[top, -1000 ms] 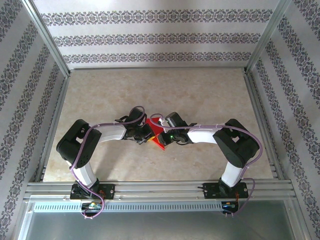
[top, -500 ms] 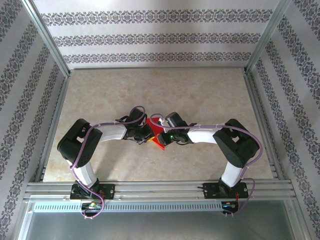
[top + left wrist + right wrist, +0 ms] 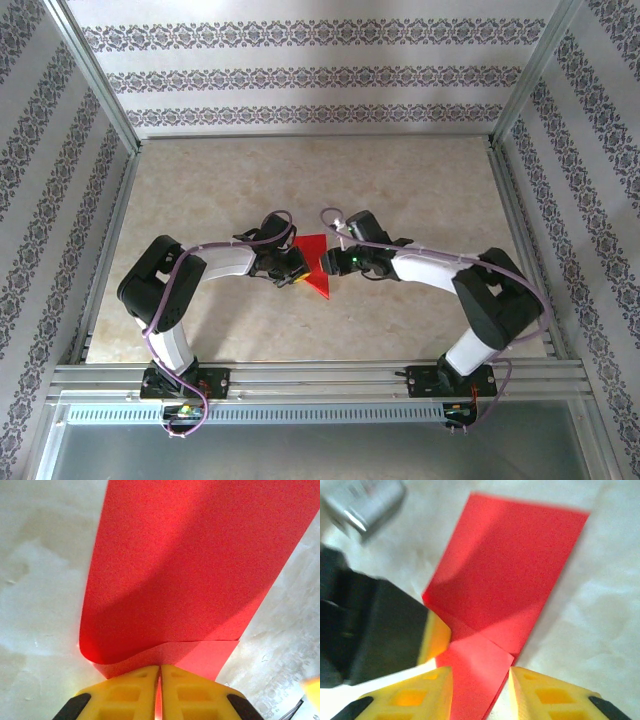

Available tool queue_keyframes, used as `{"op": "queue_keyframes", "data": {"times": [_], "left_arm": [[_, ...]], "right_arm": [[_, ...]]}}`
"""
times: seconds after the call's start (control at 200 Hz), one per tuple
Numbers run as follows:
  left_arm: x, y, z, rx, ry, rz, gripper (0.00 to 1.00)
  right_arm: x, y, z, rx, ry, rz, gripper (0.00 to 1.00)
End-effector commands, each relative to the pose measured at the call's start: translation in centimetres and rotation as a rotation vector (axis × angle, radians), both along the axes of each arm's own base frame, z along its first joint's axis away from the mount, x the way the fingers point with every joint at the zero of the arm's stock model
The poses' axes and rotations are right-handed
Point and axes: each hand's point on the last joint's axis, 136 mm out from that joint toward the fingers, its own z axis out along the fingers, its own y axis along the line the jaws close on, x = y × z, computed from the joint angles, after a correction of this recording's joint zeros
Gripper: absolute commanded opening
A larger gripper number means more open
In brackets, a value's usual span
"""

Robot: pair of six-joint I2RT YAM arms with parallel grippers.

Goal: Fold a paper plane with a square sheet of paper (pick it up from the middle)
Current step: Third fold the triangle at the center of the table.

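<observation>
One grip only: pinches paper (image 3: 312, 252) at mid-frame with left gripper (image 3: 160, 674) clenched on its edge; leaves right gripper (image 3: 481, 675) parted, holding nothing. Risks paper springing open or pivoting under a one-sided pull, skewing the fold.
</observation>
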Motion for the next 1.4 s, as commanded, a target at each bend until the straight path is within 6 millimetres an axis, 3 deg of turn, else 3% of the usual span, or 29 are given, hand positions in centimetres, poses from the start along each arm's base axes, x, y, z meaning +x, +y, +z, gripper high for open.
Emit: {"op": "queue_keyframes", "data": {"times": [0.0,0.155,0.27,0.39,0.635,0.954,1.399], "left_arm": [[-1.7,1.6,-2.7,0.112,0.073,-0.014,0.12],[-1.7,1.5,-2.7,0.110,0.076,-0.015,0.12],[-1.7,1.6,-2.7,0.115,0.078,-0.009,0.12],[-1.8,1.7,-2.8,0.118,0.086,-0.005,0.12],[-2.0,1.8,-3.0,0.123,0.095,-0.001,0.12],[-2.1,1.9,-3.2,0.128,0.101,-0.001,0.12],[-1.9,1.9,-3.1,0.134,0.101,-0.004,0.12]], "right_arm": [[-0.7,-0.4,1.3,0.032,0.040,-0.015,0.36],[-2.8,0.8,1.2,0.089,0.126,0.065,0.26],[-4.2,1.8,0.1,0.087,0.187,0.125,0.15],[-5.0,2.8,-0.8,0.073,0.210,0.169,0.09],[-5.6,4.0,-2.4,0.042,0.243,0.204,0.06],[-6.0,3.3,-4.6,-0.019,0.285,0.200,0.06],[-6.7,2.9,-5.7,-0.041,0.319,0.201,0.06]]}}
